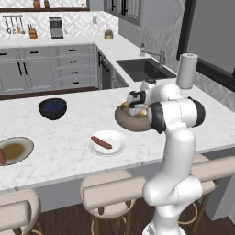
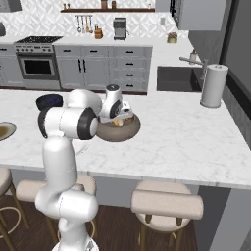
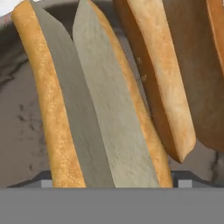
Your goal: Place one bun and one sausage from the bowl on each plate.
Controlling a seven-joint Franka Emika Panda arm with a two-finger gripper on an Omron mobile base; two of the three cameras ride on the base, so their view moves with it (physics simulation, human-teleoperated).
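Two long runs of white marble counter (image 1: 69, 137) are seen in this kitchen: the island up front with padded stools (image 1: 105, 193) tucked under it, and the back run along grey cabinets (image 1: 41, 69), where an oven (image 2: 37, 66) with a hob, a coffee machine (image 2: 119, 28), a shelf and hanging utensils (image 1: 13, 24) are set against a patterned tile wall. A dark sink (image 1: 144, 69) with a tap is sunk into the side counter, next to a big dark window, and a paper towel roll (image 2: 213, 86) is stood upright near it.

On the island, the brown bowl (image 2: 125, 131) is parked near the middle, with the robot hand lowered right into it. To its left a white plate (image 1: 114, 143) is laid, with one sausage (image 1: 101, 142) on it. Further left, at the edge of the left base view, a grey-rimmed plate (image 1: 20, 149) with an olive centre is found, another sausage (image 1: 2, 156) resting on it. A dark blue bowl (image 1: 52, 108) is placed well behind the plates.

In the hand view two split buns are seen lying in the bowl: one bun (image 3: 96, 113) straight ahead of the gripper (image 3: 116, 183), running down between the finger tips (image 3: 183, 183), and a second bun (image 3: 175, 74) just beside it. The jaws are held wide either side of the near bun; whether it is actually pinched can't be told.
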